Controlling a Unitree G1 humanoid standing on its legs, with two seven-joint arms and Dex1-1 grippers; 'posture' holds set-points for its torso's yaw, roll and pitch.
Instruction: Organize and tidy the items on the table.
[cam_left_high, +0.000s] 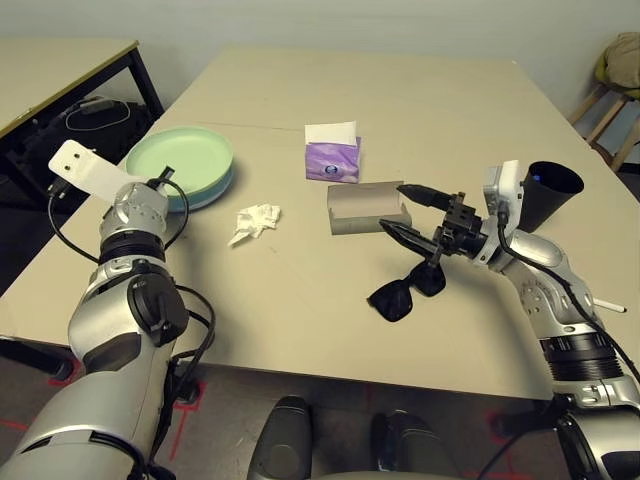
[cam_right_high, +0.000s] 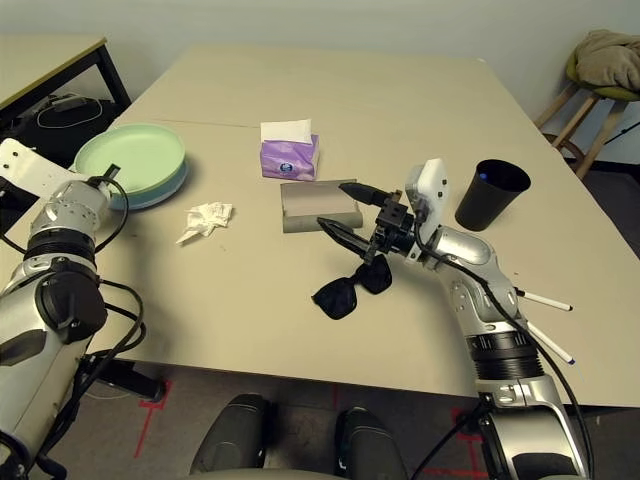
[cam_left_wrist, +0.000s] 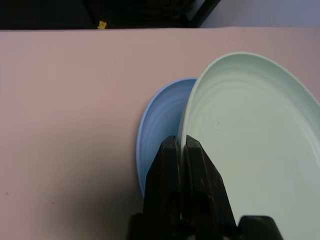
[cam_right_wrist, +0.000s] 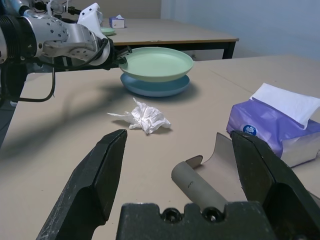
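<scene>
The left fingers (cam_left_wrist: 183, 145) grip the rim of a green plate (cam_left_wrist: 260, 130) above a blue plate (cam_left_wrist: 162, 117) on the desk (cam_left_high: 300, 350). The right fingers (cam_left_high: 393, 208) stand open, holding nothing, near the empty glasses case (cam_left_high: 352, 222). Stacking looks nearly done; sunglasses (cam_left_high: 405, 292), tissue (cam_left_high: 257, 221) and pens (cam_right_high: 547, 300) still need tidying.

green plate (cam_right_wrist: 157, 64) above blue plate (cam_right_wrist: 152, 87) | white tissue (cam_right_wrist: 146, 118) crumpled | black sunglasses (cam_left_high: 405, 291) folded on table (cam_left_high: 290, 320)
</scene>
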